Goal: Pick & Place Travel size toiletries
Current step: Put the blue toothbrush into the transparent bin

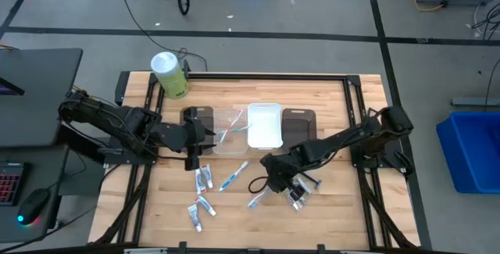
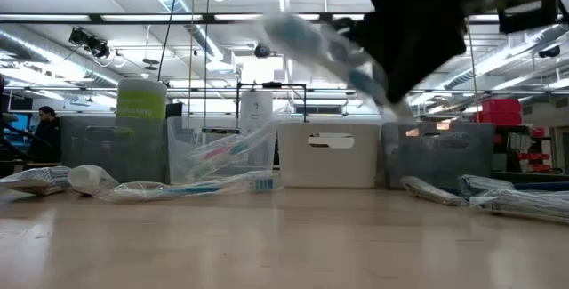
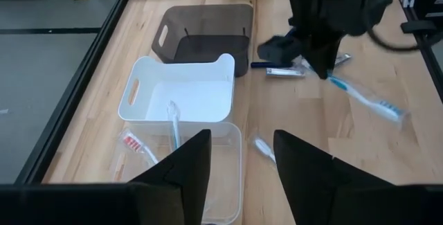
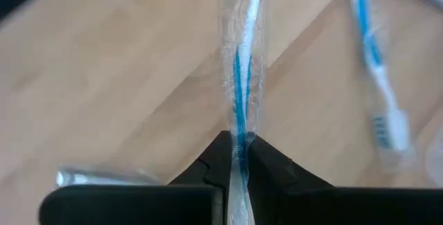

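No readable writing anywhere; the green-white canister [image 1: 169,74] label is blurred in the low view. Four trays in a row beside the canister: dark tray [image 1: 198,118], clear tray [image 1: 228,130], white tray [image 1: 264,124], second dark tray [image 1: 298,121]. Right gripper [image 1: 268,182] is clamped on a wrapped blue-white toothbrush [image 4: 240,86], lifted clear of the table in front of the white tray; the right wrist view shows the fingers pinching its wrapper. A second toothbrush [image 1: 233,177] lies on the wood in front of the clear tray; the left wrist view shows two more inside the clear tray. About four small tubes [image 1: 202,180] lie in front of the dark tray, and more packets [image 1: 301,191] beside the right gripper. Left gripper [image 1: 195,138] hangs over the left dark tray, fingers [image 3: 181,166] parted, holding nothing.
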